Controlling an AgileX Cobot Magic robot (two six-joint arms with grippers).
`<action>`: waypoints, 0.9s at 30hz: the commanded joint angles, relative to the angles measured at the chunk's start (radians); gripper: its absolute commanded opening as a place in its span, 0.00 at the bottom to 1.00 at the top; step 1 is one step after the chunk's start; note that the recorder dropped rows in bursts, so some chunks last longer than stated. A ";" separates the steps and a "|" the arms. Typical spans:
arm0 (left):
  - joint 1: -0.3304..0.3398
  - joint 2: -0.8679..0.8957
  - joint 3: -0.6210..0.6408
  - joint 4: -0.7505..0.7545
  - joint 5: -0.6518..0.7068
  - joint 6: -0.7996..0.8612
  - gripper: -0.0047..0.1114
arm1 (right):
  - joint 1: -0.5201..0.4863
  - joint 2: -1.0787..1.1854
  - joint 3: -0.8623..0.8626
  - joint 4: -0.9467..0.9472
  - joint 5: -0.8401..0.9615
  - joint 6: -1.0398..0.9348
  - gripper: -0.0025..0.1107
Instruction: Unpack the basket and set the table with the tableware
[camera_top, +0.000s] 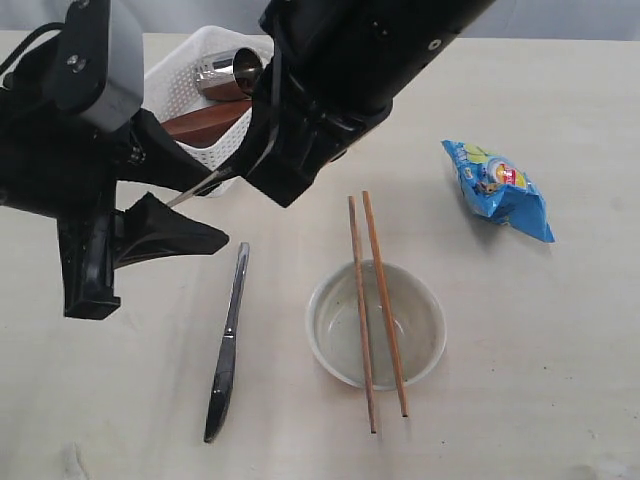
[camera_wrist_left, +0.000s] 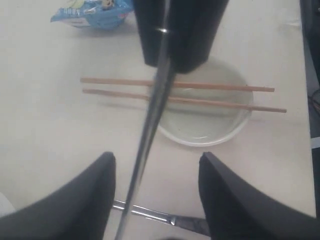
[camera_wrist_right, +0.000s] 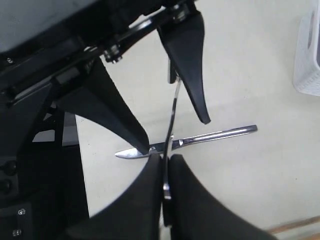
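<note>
My right gripper (camera_wrist_right: 165, 161) is shut on the fork (camera_wrist_right: 172, 112), a thin steel stem whose tines are hidden. In the exterior view that gripper (camera_top: 262, 178) hangs beside the white basket (camera_top: 185, 75). The fork (camera_top: 200, 188) points into my left gripper (camera_top: 230, 208). The left gripper (camera_wrist_left: 156, 159) is open, and the stem (camera_wrist_left: 150, 125) passes between its fingers without touching them. The knife (camera_top: 228, 345) lies on the table (camera_top: 520, 380) below them. Two chopsticks (camera_top: 375, 300) rest across the cream bowl (camera_top: 420, 345). A steel cup (camera_top: 230, 72) and a dark brown wooden piece (camera_top: 205, 122) lie in the basket.
A blue snack bag (camera_top: 497, 188) lies on the right of the table. The basket stands at the far left, partly covered by both arms. The bowl sits just right of the knife.
</note>
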 joint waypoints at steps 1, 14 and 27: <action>-0.008 0.001 0.003 -0.024 -0.004 -0.015 0.44 | -0.006 -0.004 0.000 0.010 -0.005 -0.008 0.02; -0.008 0.001 0.003 -0.024 0.010 -0.020 0.04 | -0.006 -0.004 0.000 0.010 -0.012 -0.005 0.02; -0.008 0.001 -0.009 -0.014 0.030 -0.059 0.04 | -0.006 -0.075 0.000 -0.098 -0.038 0.171 0.51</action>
